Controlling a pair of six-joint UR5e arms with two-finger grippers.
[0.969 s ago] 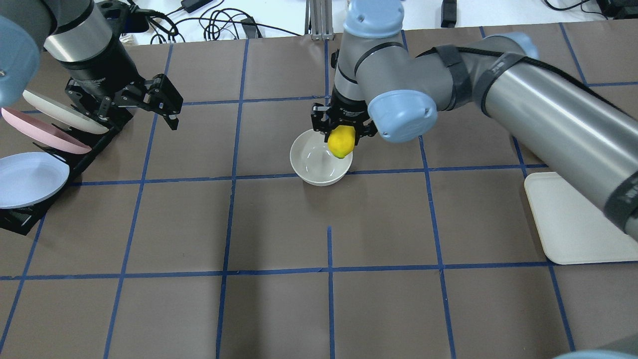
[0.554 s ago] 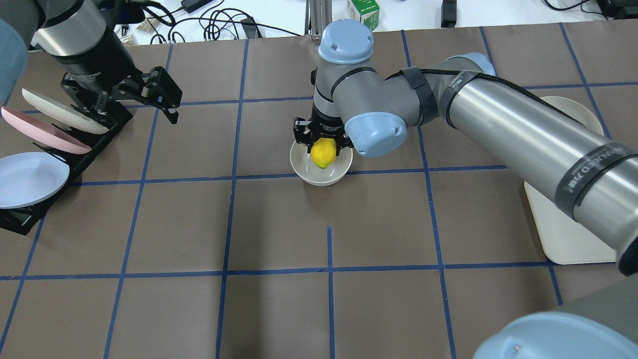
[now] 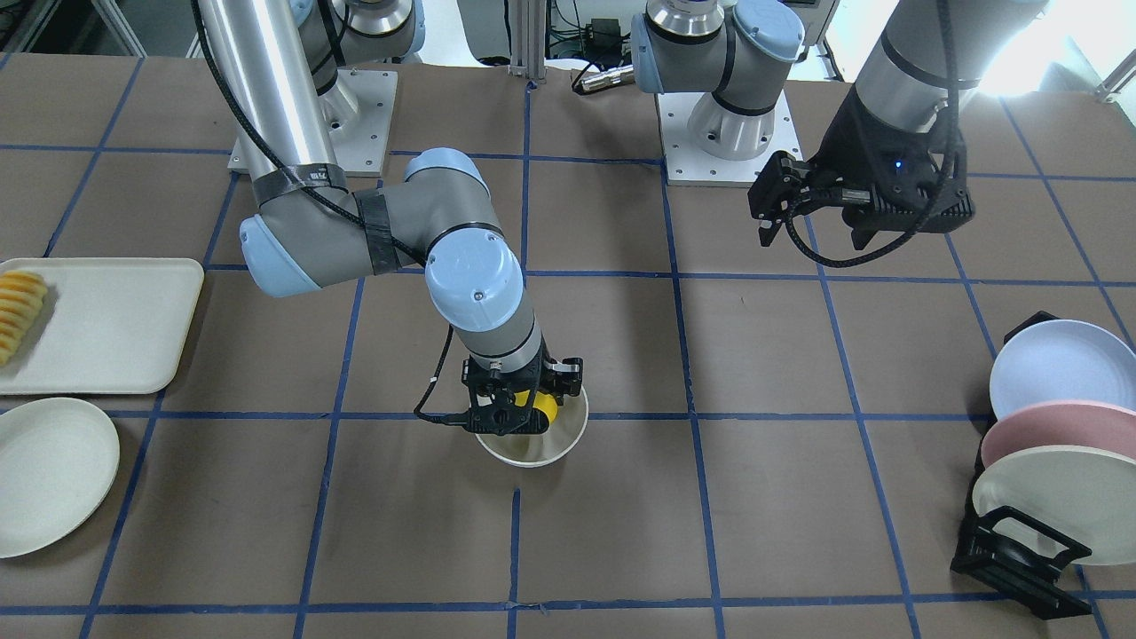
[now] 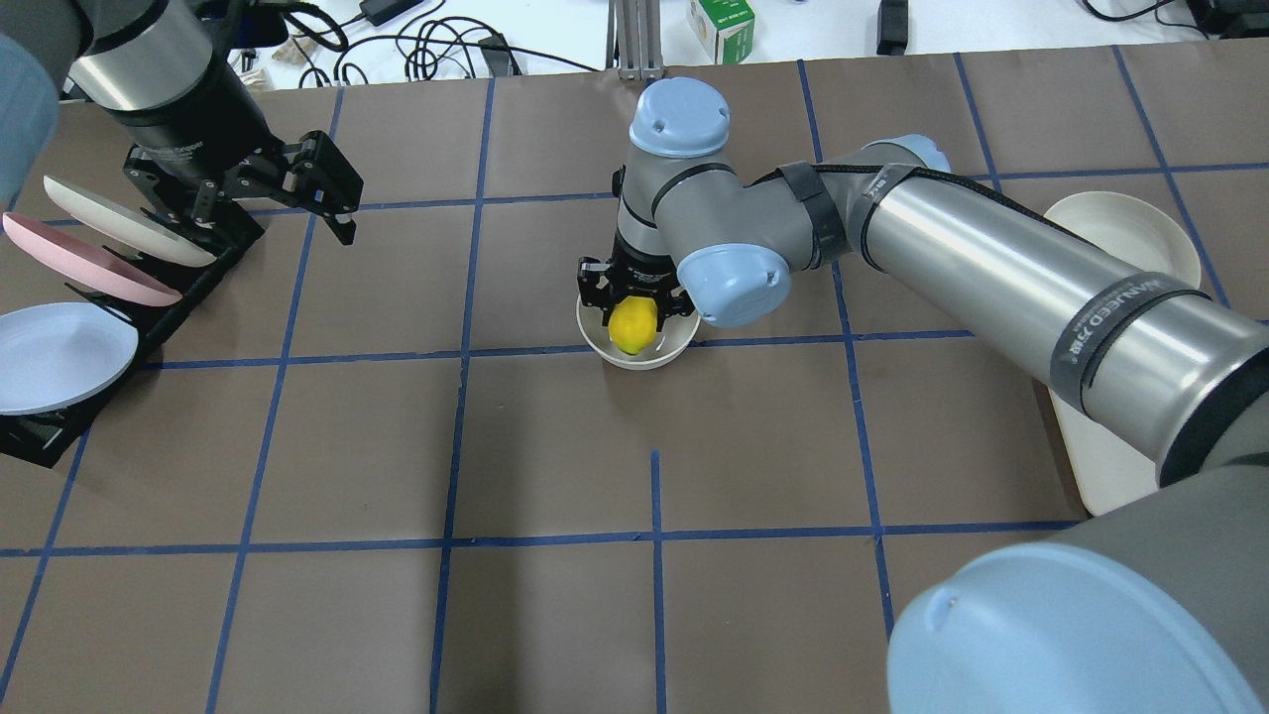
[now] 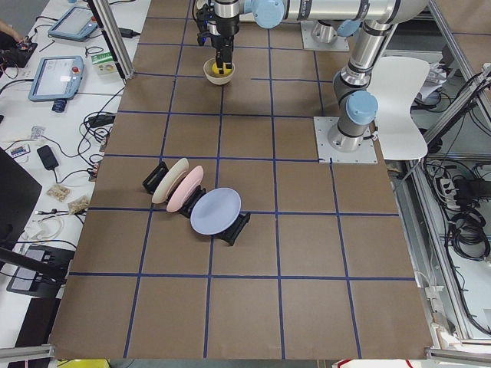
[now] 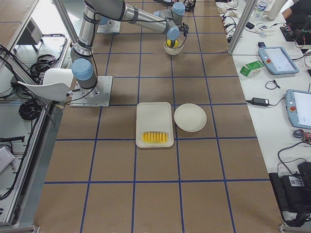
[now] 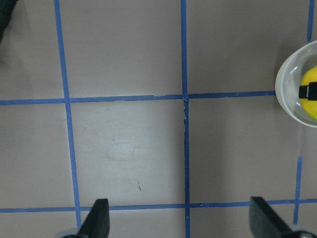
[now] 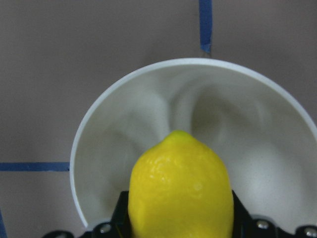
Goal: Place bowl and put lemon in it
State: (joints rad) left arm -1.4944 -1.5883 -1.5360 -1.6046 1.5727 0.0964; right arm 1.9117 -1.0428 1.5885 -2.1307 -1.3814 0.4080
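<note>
The bright yellow oval lemon [image 8: 181, 193] runs off the bottom edge of the right wrist view and covers the pads of the black two-finger right gripper [image 3: 524, 417] (only dark corners show beside it). Whether it touches the floor of the small off-white glossy bowl [image 8: 198, 62] cannot be told. From the front, that gripper hides most of the lemon. Overhead, the grey right arm [image 4: 952, 248] covers the bowl's far rim and part of the cream rectangular tray [image 4: 1086, 466]. The left wrist view cuts the bowl at its right edge.
</note>
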